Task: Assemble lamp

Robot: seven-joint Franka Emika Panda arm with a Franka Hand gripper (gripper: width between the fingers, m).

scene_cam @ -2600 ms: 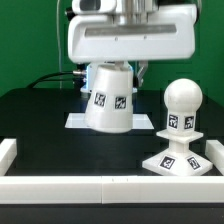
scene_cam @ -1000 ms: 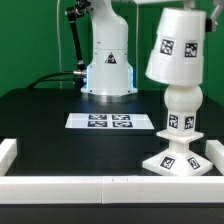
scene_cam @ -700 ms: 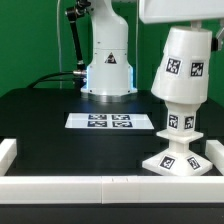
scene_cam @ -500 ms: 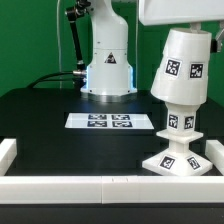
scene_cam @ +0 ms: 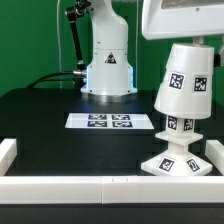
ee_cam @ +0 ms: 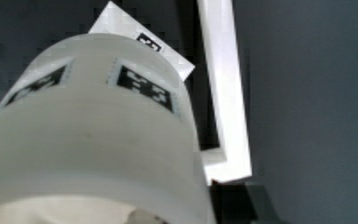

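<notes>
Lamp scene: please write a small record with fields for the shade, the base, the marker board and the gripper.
shade: white, tagged, tilted, sitting over the top of the stem, bulb hidden under it
base: flat, square, on the black table, at the exterior view's right
marker board: flat on the table, in front of the robot's pedestal
gripper: fingers not visible in either view, state cannot be told
</notes>
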